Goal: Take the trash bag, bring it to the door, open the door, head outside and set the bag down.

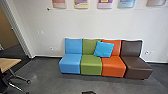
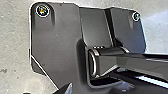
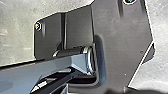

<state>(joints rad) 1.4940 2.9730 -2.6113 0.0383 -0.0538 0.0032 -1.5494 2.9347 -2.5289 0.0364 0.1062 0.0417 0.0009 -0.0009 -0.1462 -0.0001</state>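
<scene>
You seem to be driving, so turn slowly. Give a wide berth to the right-hand corner of the desk (image 1: 10, 63) and its splayed metal legs (image 1: 20, 78), and to the front edge of the sofa (image 1: 91, 65). You can't tell whether either gripper is wide, narrow or loaded. The trash bag can't be placed; confirm your hold before speeding up.

Soft light on the pale wall (image 1: 50, 22), dim shadow beneath the seats (image 1: 91, 63), wrist views brighter

Jointed bar (image 2: 107, 65) beside dark plate (image 2: 60, 30)
</scene>
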